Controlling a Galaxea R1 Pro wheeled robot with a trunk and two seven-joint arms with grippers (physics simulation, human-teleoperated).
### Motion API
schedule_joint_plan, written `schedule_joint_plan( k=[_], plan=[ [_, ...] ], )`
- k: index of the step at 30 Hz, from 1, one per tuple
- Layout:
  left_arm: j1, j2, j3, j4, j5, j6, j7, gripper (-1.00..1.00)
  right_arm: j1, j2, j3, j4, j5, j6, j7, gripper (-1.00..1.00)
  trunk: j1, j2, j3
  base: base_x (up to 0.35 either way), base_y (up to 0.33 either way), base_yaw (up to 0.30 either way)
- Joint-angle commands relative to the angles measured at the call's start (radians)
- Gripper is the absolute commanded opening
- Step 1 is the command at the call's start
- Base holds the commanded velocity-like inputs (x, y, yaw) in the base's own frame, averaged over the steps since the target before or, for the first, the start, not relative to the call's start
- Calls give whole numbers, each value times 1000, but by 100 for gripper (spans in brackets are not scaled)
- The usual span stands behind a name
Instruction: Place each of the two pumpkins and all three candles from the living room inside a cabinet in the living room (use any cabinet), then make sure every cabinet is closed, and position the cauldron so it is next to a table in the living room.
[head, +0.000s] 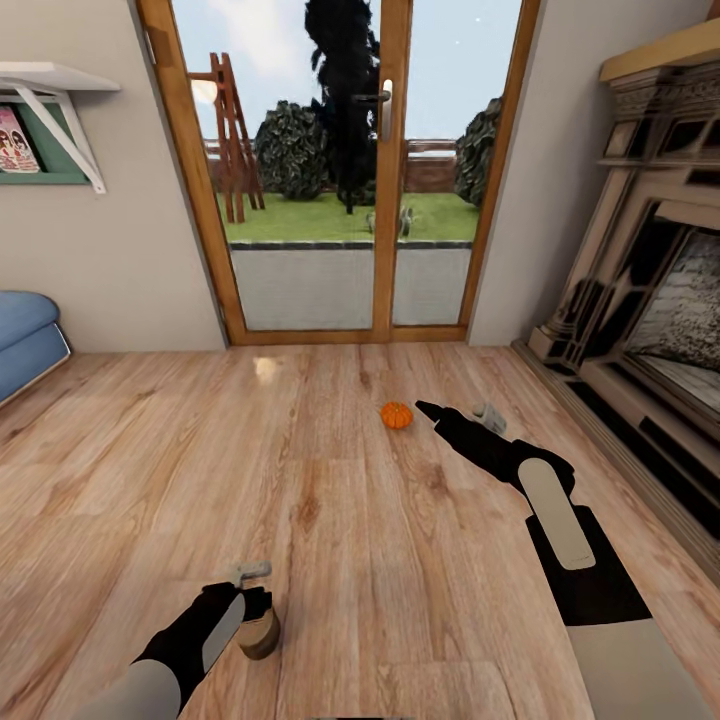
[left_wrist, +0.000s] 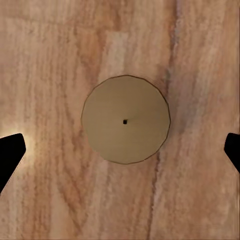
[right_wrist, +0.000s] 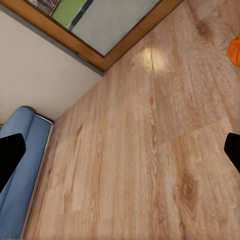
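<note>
A bright orange pumpkin (head: 396, 415) sits on the plank floor in front of the glass doors. My right gripper (head: 430, 410) hovers just to its right, a small gap away. In the right wrist view its fingers stand wide apart with nothing between them, and the pumpkin (right_wrist: 235, 50) shows at the frame's edge. At the lower left, my left gripper (head: 257, 608) hangs straight over a candle (head: 260, 636) standing upright on the floor. From above, the candle (left_wrist: 125, 120) is a round tan disc with a dark wick, centred between the open fingertips (left_wrist: 10, 155).
Wood-framed glass doors (head: 340, 200) close off the far side. The fireplace (head: 650, 330) runs along the right wall. A blue sofa (head: 25, 340) edges in at the left, under a wall shelf (head: 50, 80). Bare plank floor (head: 300, 480) lies between the arms.
</note>
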Motion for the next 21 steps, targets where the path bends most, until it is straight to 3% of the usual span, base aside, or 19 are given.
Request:
schedule_joint_plan(
  k=[1,3,4,8,12,16,21],
  plan=[
    [-1,2,-7,-36,10,22,9,100,-1,-1,1,-1,-10,1,-10,100,0,0,-1,0,0,0],
    [-2,3,-7,-92,10,87,10,100,-1,-1,1,-1,-10,2,-10,100,0,0,-1,0,0,0],
    [-10,3,-6,-126,10,153,13,100,-1,-1,1,-2,-10,3,-10,100,0,0,-1,0,0,0],
    [-94,1,-4,-187,11,379,34,100,-1,-2,1,-4,-10,5,-10,100,0,0,-1,0,0,0],
    [-183,1,-3,-176,13,461,46,100,0,-2,1,-6,-10,7,-10,100,0,0,-1,0,0,0],
    [-320,4,2,-36,18,535,70,100,0,-8,1,-11,-10,8,-9,100,0,0,-1,0,0,0],
    [-356,7,27,5,34,550,73,100,7,-22,1,-33,-12,9,-7,100,0,0,-1,0,0,0]
  ],
)
